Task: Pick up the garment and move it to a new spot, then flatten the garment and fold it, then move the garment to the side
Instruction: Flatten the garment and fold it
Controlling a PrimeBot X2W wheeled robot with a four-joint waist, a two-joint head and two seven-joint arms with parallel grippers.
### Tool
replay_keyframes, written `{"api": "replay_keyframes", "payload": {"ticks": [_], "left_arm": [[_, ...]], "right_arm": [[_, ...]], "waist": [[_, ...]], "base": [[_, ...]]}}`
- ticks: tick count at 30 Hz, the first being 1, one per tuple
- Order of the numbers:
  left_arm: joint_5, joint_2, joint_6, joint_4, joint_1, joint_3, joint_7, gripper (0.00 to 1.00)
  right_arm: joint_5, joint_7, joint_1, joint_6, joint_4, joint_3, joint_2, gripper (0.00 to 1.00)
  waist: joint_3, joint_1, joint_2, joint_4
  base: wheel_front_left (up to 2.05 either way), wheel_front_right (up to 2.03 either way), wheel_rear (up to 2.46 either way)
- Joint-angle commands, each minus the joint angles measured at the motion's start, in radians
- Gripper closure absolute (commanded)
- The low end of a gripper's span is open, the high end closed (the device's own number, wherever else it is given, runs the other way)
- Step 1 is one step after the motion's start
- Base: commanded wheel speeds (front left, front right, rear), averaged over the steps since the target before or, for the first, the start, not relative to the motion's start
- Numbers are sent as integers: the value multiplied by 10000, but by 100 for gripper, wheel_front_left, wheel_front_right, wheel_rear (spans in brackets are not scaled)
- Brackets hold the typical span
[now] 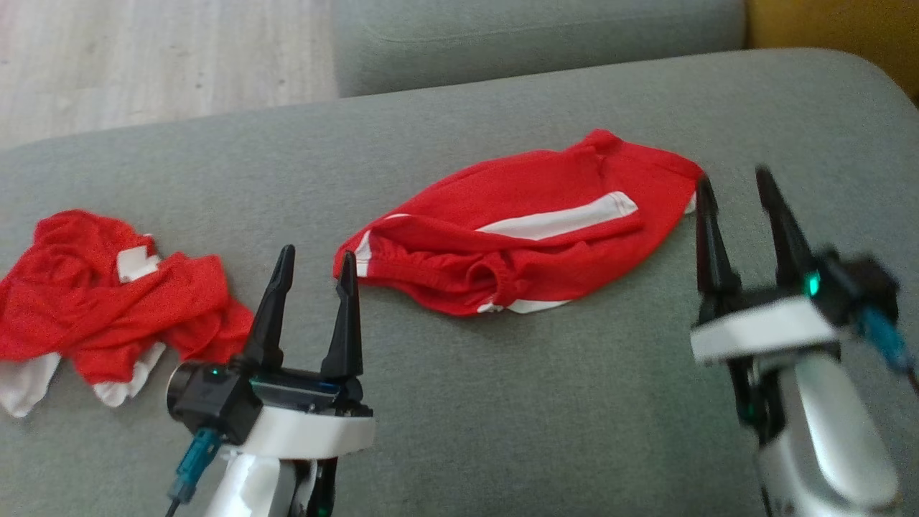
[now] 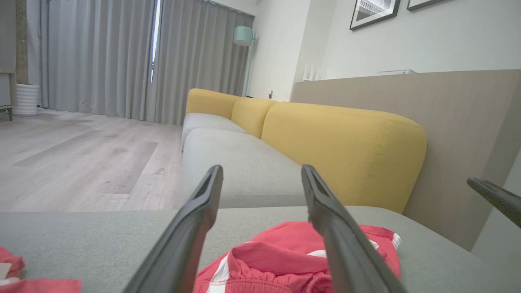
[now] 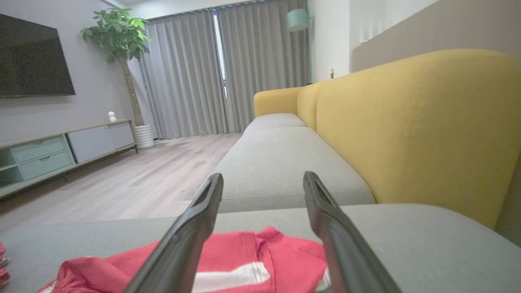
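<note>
Left gripper [image 1: 317,253]: two dark fingers spread wide, nothing between them. The inner tip sits just at the near left end of the striped red garment [image 1: 517,230]; touching or hovering, can't tell. Right gripper [image 1: 733,176]: two fingers also spread apart and holding nothing. Its inner tip is at the garment's far right edge, contact unclear, and its body is blurred in the head view. So two grippers, four fingers, one gripper at each end of the cloth. In the left wrist view a fifth dark finger shape pokes in at the right edge, cut off; it is the other arm's. The striped garment lies loosely flat in the middle of the grey seat cushion [image 1: 502,416]. It looks like shorts, with an elastic band bunched at the left end and white stripes along it; the underside is hidden. In both wrist views the fingers cover part of it and the bottom edge cuts it off. There is a second cloth, a crumpled red garment [image 1: 108,309] with white patches, well apart on the left of the cushion and cropped at the left edge; type unreadable. Two red garments in total. Beyond them is another grey seat [image 1: 538,36], then yellow backrests [image 2: 342,154], pale wood floor [image 1: 143,57] and grey curtains [image 2: 101,57]. Also one teal lamp [image 2: 243,36], two framed pictures [image 2: 372,12] both cropped, one plant [image 3: 118,36], one TV [image 3: 32,61] cut by the edge, and one low cabinet [image 3: 61,150].
</note>
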Motion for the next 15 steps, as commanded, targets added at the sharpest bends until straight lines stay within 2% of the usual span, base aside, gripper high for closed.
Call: {"api": "replay_keyframes", "payload": {"ticks": [1,8,15], "left_arm": [[-5,-7,-18,-303,-539,378,-63,0],[46,-7,-161,-113,-416,404,-63,0],[349,-7,-419,158,-653,81,-63,0]], "right_arm": [[-19,-89,417,73,-941,-63,270,0],[179,-90,1832,73,-1859,-376,373,0],[414,-90,1802,73,-2155,-412,378,0]], "waist": [[134,0,-1,-269],[204,0,-1,-590],[366,0,-1,-808]], "base": [[0,0,0],[0,0,0],[0,0,0]]}}
